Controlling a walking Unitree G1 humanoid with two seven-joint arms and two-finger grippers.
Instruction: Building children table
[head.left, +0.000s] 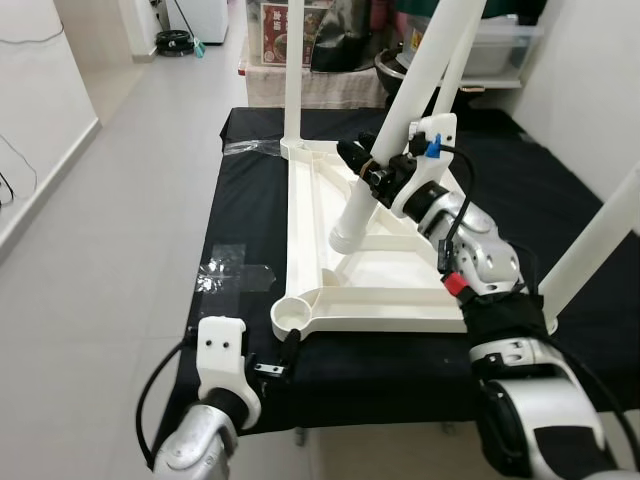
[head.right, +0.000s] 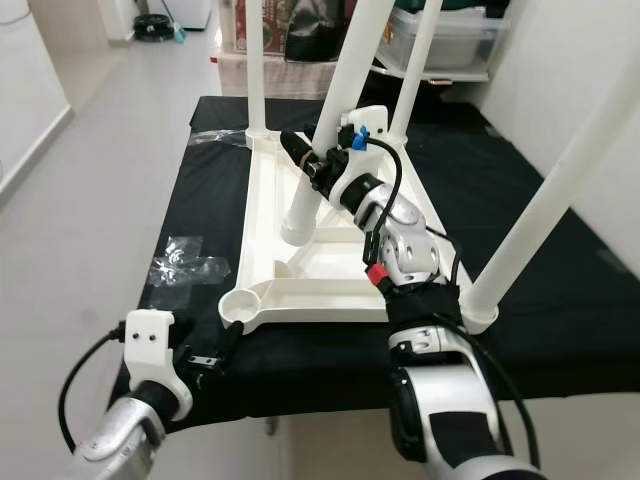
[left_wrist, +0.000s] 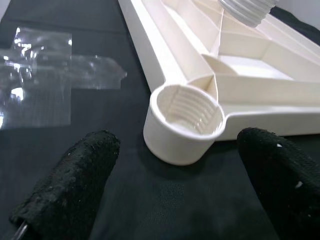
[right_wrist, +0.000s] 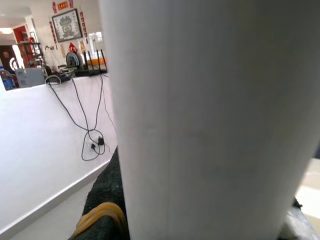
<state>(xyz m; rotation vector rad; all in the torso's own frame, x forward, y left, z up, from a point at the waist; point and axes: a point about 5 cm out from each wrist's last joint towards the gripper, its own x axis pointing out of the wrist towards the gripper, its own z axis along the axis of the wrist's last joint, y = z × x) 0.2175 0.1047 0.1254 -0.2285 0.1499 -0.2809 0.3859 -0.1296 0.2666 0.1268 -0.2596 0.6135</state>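
A white children's table top (head.left: 385, 290) lies upside down on a black-covered table (head.left: 560, 190). Three white legs stand in its corners, one at the far left (head.left: 293, 70) and one at the near right (head.left: 600, 235). My right gripper (head.left: 368, 170) is shut on a fourth white leg (head.left: 400, 120), held tilted, its threaded end (left_wrist: 247, 7) hanging over the middle of the underside. The near-left threaded socket (left_wrist: 186, 120) holds no leg. My left gripper (left_wrist: 175, 195) is open just in front of that socket, a finger (left_wrist: 75, 185) on each side of it.
Patches of clear tape (head.left: 235, 272) stick to the black cloth left of the table top. Behind the table are shelves with clutter (head.left: 300, 30) and a plastic box (head.left: 500, 45). Open tiled floor (head.left: 110, 220) lies to the left, a white wall to the right.
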